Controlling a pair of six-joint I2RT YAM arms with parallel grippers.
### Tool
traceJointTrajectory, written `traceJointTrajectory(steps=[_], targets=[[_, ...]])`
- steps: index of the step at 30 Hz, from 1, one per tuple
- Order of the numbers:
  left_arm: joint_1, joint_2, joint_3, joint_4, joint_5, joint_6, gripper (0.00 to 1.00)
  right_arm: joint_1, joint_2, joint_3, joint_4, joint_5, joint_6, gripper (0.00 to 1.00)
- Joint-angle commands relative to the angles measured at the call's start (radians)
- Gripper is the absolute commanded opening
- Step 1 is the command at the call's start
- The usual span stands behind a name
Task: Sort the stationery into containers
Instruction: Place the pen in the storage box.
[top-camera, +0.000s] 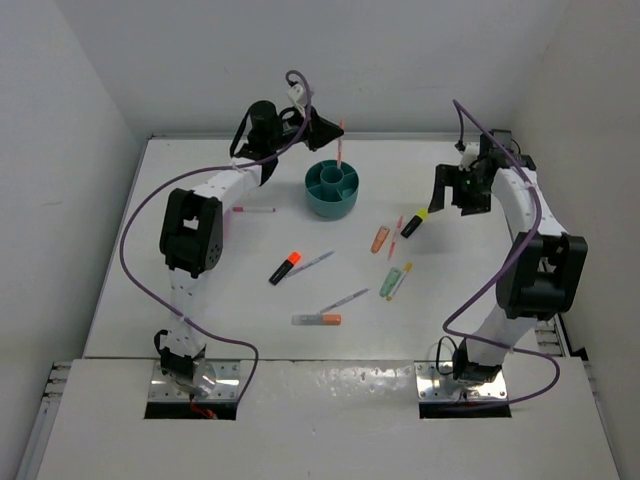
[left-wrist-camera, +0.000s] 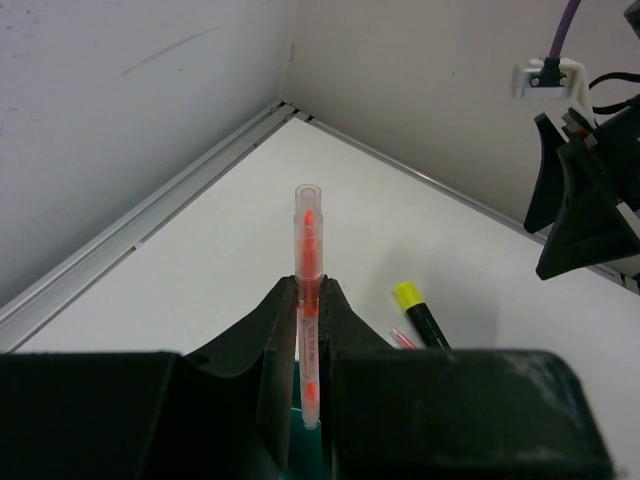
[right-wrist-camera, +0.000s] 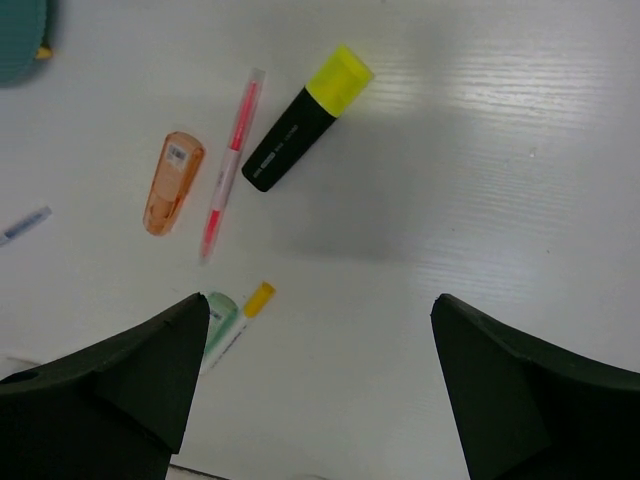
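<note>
Cup (top-camera: 330, 207): orange pen (left-wrist-camera: 308, 300) upright above (left fingers (left-wrist-camera: 262, 345) clamped).

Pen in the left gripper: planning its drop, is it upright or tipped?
Upright: the pen stands vertical in the left gripper, its tip over the cup.

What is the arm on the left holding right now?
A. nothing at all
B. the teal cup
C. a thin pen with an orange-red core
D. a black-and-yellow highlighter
C: the left gripper is shut on the thin pen, which stands upright in it over the teal cup; the black-and-yellow highlighter lies on the table.
</note>
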Motion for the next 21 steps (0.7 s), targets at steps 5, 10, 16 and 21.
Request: traceJointTrajectory(steps=[5,10,16,21], targets=[[0.012,-0.028,-0.031,-0.058,0.024,0.064,0.06,0.049,0.057,0.126,0.027,-0.035,0.027,0.88],[0.002,-0.033,-0.034,-0.155,0.012,0.149,0.25,0.089,0.124,0.165,0.05,-0.011,0.154,0.85],[0.013,-0.067,-0.036,-0.212,-0.028,0.192,0.59,0.156,0.213,0.218,0.045,-0.023,0.28,0.76],[0.036,-0.139,-0.01,-0.305,-0.056,0.27,0.62,0.181,0.282,0.221,0.039,-0.047,0.34,0.61]])
